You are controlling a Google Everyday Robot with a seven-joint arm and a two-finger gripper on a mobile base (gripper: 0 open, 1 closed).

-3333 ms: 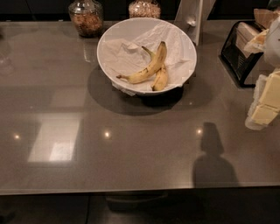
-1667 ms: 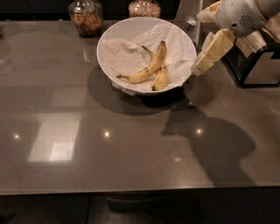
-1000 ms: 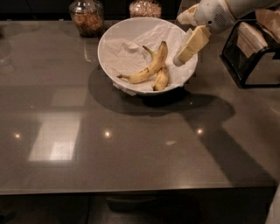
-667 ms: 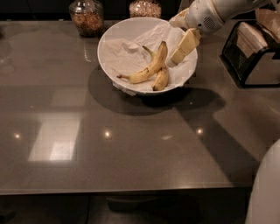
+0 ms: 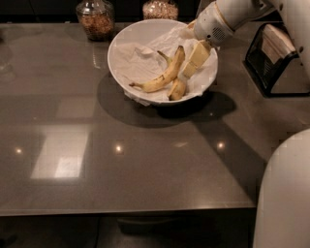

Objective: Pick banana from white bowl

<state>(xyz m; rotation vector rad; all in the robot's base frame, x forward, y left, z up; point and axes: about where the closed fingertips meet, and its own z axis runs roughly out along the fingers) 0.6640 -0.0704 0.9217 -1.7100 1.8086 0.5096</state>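
Observation:
The white bowl (image 5: 127,38) stands at the back middle of the grey table, lined with crumpled white paper. The long curved banana (image 5: 162,77) lies across the bowl, stem toward the left. A shorter, stubbier banana (image 5: 177,89) lies beside it on the right. My gripper (image 5: 190,68) reaches in from the upper right, inside the bowl's right half. It hangs just right of the long banana's upper end and above the stubby one. Its tip partly hides the stubby banana's top.
Two glass jars (image 5: 95,18) (image 5: 160,8) stand behind the bowl. A black holder with white napkins (image 5: 273,55) sits at the right. My white body (image 5: 283,193) fills the lower right corner. The table's front edge (image 5: 126,210) runs across the bottom.
My gripper has come from the right side of the table, moved left over the bowl's rim, and lowered into the bowl beside the bananas. The bananas have not moved.

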